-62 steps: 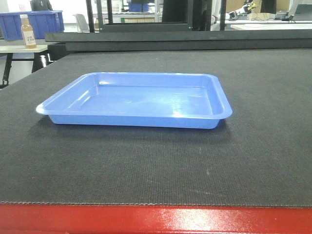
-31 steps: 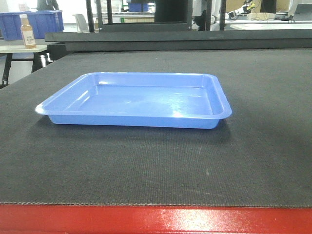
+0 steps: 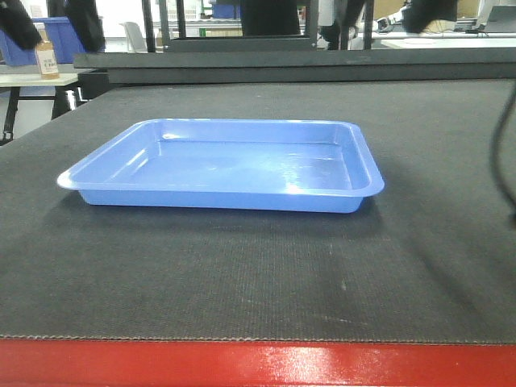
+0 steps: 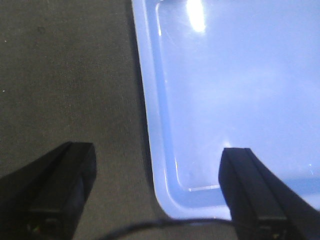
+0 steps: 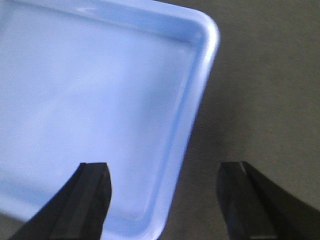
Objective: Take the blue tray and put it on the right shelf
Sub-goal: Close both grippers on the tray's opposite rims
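Note:
The blue tray [image 3: 226,165] lies flat and empty on the dark mat [image 3: 435,258]. In the left wrist view my left gripper [image 4: 157,155] is open above the tray's [image 4: 240,90] left rim near a corner, with one finger over the mat and the other over the tray floor. In the right wrist view my right gripper [image 5: 165,170] is open astride the tray's [image 5: 90,90] right rim in the same way. Neither gripper touches the tray as far as I can see. The right shelf is out of view.
The mat table has a red front edge [image 3: 258,363] and a raised black ledge [image 3: 322,60] at the back. A black cable [image 3: 501,145] hangs at the right. Far back left stand a bottle [image 3: 47,58] and a dark-blue bin [image 3: 56,32].
Dark arm parts have come into the top corners of the front view, and a cable now hangs at the right edge. The tray has stayed in place.

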You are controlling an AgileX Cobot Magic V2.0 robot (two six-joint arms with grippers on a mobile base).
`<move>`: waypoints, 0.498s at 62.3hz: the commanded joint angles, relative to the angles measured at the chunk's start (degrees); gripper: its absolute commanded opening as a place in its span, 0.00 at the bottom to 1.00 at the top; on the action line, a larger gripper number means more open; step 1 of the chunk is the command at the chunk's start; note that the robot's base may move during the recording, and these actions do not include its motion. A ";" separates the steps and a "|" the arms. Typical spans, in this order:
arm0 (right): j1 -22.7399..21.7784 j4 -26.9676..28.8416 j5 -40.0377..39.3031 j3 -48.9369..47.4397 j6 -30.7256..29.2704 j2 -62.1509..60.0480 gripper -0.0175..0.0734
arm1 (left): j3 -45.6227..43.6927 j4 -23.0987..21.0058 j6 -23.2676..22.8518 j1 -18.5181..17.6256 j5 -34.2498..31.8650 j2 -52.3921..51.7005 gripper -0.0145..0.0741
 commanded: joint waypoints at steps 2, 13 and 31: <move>-0.03 -5.45 -1.02 -3.86 6.70 1.18 0.81 | -4.65 0.00 -3.09 -0.40 -2.02 0.88 0.64; 0.18 -4.03 -1.92 -5.29 6.87 6.73 0.81 | -6.06 -0.76 -3.24 -0.40 -3.47 6.23 0.64; 0.24 -1.94 -4.18 -5.44 6.87 13.70 0.81 | -6.06 -4.25 -3.24 0.46 -3.71 13.37 0.64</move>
